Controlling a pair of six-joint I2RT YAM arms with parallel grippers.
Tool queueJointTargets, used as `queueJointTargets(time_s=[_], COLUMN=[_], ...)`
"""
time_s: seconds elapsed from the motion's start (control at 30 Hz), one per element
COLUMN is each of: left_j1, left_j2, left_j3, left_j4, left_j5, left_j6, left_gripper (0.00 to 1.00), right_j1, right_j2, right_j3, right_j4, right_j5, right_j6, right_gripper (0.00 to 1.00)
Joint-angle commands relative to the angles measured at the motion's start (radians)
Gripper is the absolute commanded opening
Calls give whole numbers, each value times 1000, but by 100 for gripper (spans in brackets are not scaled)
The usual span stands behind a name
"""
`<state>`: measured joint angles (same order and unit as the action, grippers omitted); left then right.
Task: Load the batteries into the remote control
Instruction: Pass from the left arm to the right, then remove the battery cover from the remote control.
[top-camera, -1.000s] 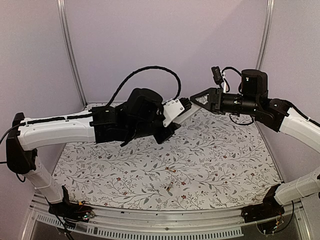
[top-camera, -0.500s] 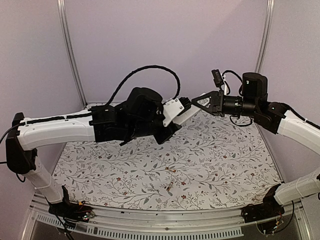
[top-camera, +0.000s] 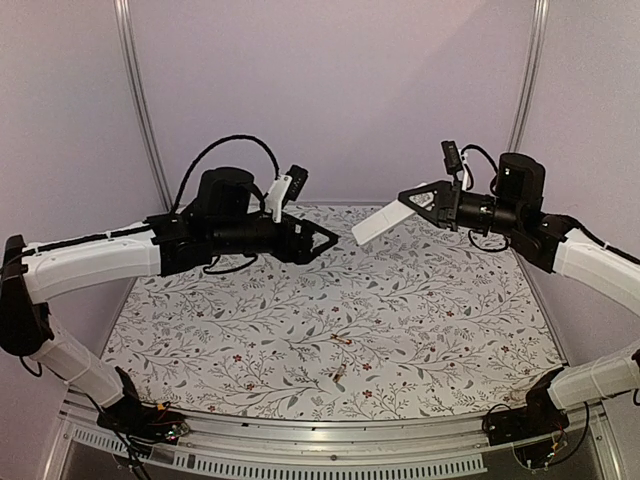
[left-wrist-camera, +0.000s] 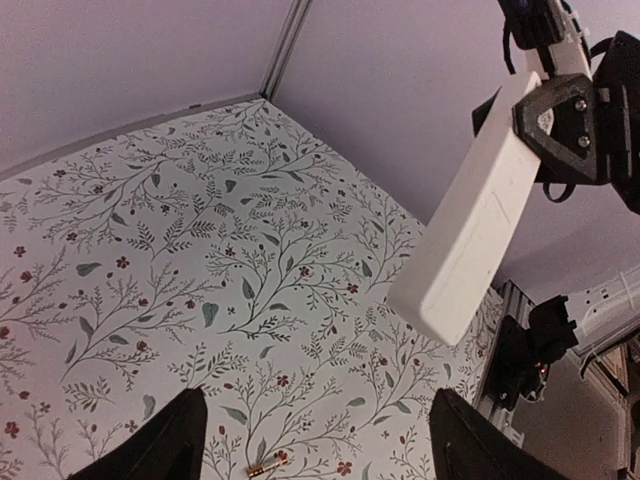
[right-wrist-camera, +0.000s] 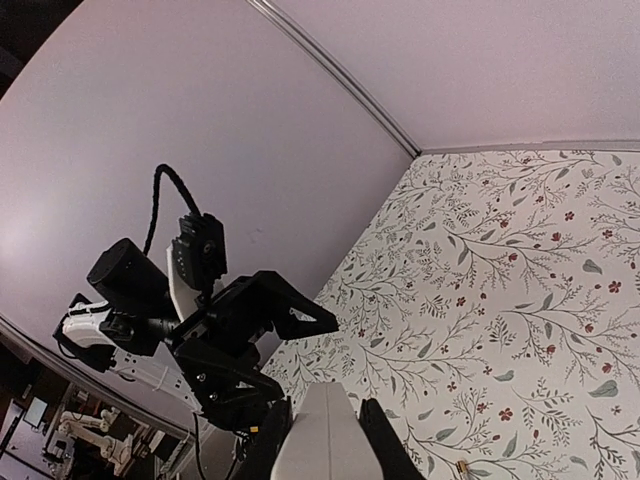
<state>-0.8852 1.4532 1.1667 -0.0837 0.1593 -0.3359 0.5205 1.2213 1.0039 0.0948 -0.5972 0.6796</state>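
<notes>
**Remote held aloft on the right, batteries loose on the bench**

Closest to the arm bases, two batteries lie on the floral-patterned bench (top-camera: 450, 300). One battery (top-camera: 338, 378) is near the front edge and the other battery (top-camera: 341, 339) just beyond it. They lie apart with bare cover all round, so a descent from above looks unobstructed.

Higher and farther back, the remote control (top-camera: 382, 226) hangs in mid-air. The right jaws are clamped on one end, and its free end slopes down toward the left arm, probably presented that way so the other arm can work on it.

The left jaws stand wide apart and empty, facing that free end across a clear gap.

Behind, the rear wall (top-camera: 330, 90) and the right post (top-camera: 528, 70) close in on the right arm. The open room lies mid-bench.
</notes>
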Motion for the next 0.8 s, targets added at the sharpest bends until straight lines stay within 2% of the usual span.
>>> queueJointTargets(time_s=[0.0,0.23,0.43,0.67,0.77], left_j1=[40,31,3,4,6], left_j2=[34,119,184,226,239], left_j3=[-61,-55,-11,-2,-7], left_j4=[298,440,441,492,519], left_j5=[230,293,265,247,247], left_j6=[-343,-499,-534,-618,-651], left_gripper=[77,77,76,65,55], right_j1=[-4,-4,5,15,15], right_j2=[-2,22,42,46,50], right_j3=[-44,-87,-94,-97,-89], right_j4=[133,235,261,260,260], right_j5=[-39,-51,-60,-51,-57], right_j6=[43,114,140,129,126], right_gripper=[4,3,3,3,3])
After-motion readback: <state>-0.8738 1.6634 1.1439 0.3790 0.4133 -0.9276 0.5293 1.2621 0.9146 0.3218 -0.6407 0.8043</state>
